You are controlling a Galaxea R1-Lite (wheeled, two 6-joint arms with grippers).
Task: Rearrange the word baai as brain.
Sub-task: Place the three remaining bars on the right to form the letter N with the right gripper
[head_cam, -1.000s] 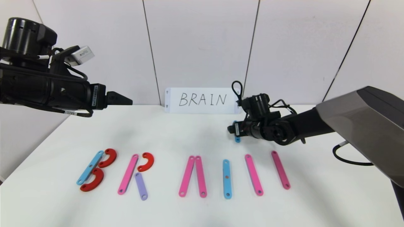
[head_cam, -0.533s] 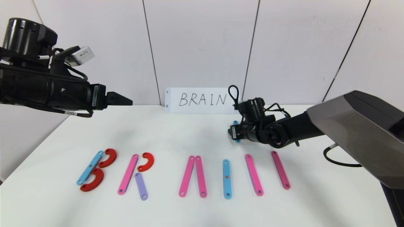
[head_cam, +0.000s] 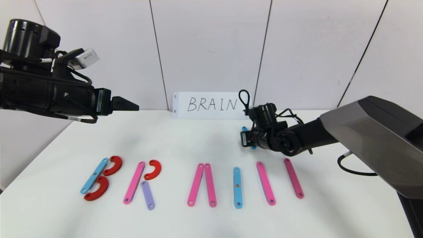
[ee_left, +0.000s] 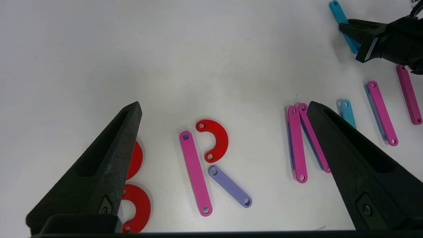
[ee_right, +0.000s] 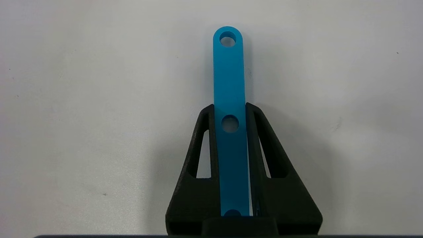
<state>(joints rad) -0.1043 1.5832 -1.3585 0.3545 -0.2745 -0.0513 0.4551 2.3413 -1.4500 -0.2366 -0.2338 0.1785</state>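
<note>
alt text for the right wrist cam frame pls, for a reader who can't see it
The right gripper is shut on a flat blue plastic strip with round holes, its two black fingers pressing the long edges. The strip's free end juts past the fingertips over a plain white table.

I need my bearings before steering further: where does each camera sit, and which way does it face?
Head: high on the torso, facing forward and down at the table; both arms show.
Left wrist: raised on the left arm, looking down past the open left gripper at the letter row.
Right wrist: low over the table, along the right gripper shut on the blue strip.
Shared: that strip appears in all three.
</note>
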